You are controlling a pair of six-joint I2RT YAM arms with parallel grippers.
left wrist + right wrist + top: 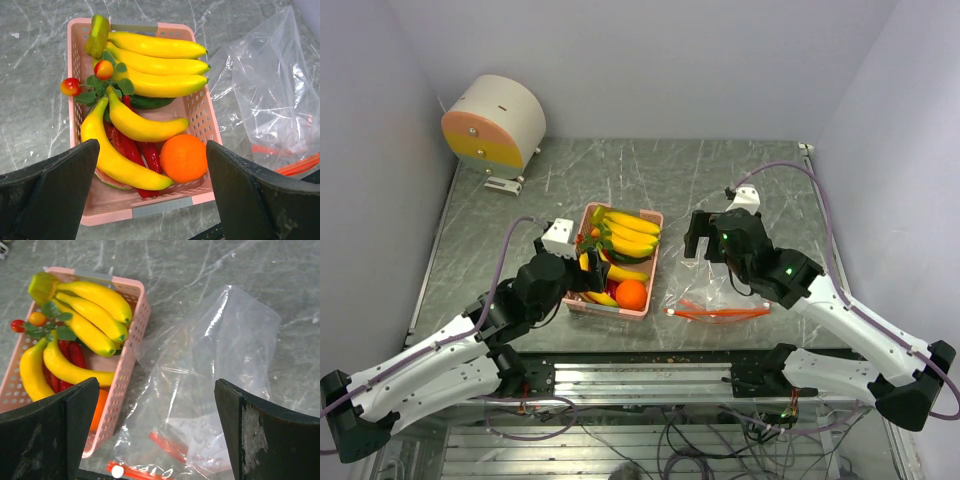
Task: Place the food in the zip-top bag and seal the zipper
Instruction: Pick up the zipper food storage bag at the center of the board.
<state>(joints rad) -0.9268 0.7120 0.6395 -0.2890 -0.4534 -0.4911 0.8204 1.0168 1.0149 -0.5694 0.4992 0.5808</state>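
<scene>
Nearest to us, our left gripper (152,149) hangs over the near left corner of the pink tray (200,114), its fingers spread wide and holding nothing. Just right of the tray, the clear bag (225,350) lies flat and limp on the grey table (720,170), with its orange-red zipper (715,314) along the near edge. That strip is not pressed together. All the food sits in the tray: the orange (183,157) in the near right corner, the watermelon slice (107,179) tucked under a banana, the red chili peppers (131,147) between them, and more bananas (155,65) stacked at the far end beside a sprig of small tomatoes (103,70). Our right gripper (156,389) hovers above the bag's far part, fingers wide apart and empty. A round drum (495,122) stands in the far left corner.
</scene>
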